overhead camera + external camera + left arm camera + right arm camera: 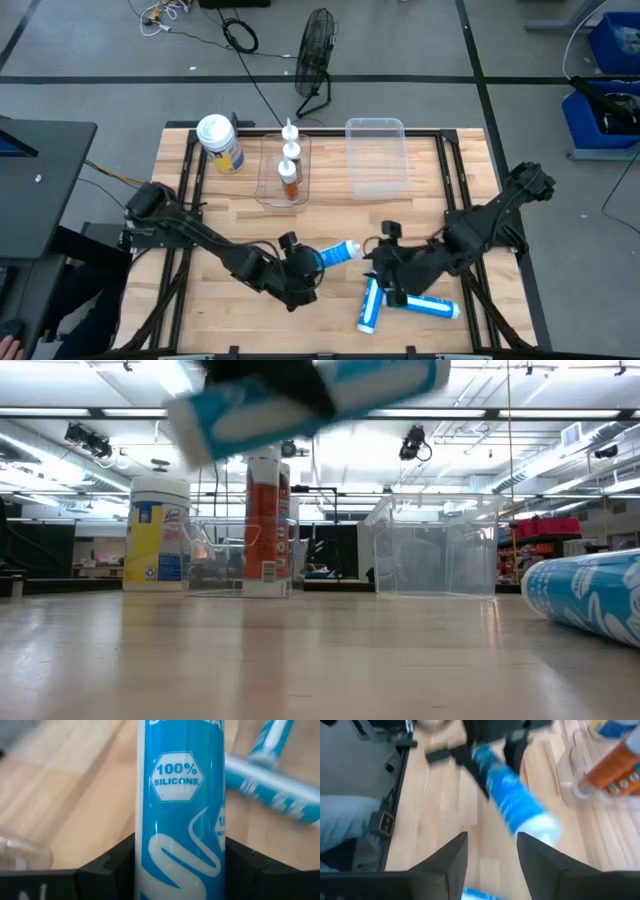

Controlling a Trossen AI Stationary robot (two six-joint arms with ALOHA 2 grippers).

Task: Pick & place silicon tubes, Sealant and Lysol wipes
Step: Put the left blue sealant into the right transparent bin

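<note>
My left gripper (303, 266) is shut on a blue-and-white silicone tube (338, 253) and holds it above the table's middle; the low view shows the tube (330, 395) high up. My right gripper (385, 262) is open and empty, just right of that tube's free end (535, 827). Two more blue tubes (370, 305) (432, 305) lie on the table by the right gripper. The Lysol wipes (220, 143) stand upright at the far left. An orange sealant tube (289, 175) stands in a clear bin (283, 195). My left gripper pinches the tube's round body (180, 835) between its two fingers (112, 867), one on each side. The tube runs across the fingers, sticking out on both sides of them. It is lifted clear of the table and nearly level, one end (185, 425) a little lower.
A second clear bin (376, 155) stands at the far right of the middle. A black fan (316, 50) stands on the floor beyond the far edge. Bare wood lies along the near left and the table's middle (230, 215).
</note>
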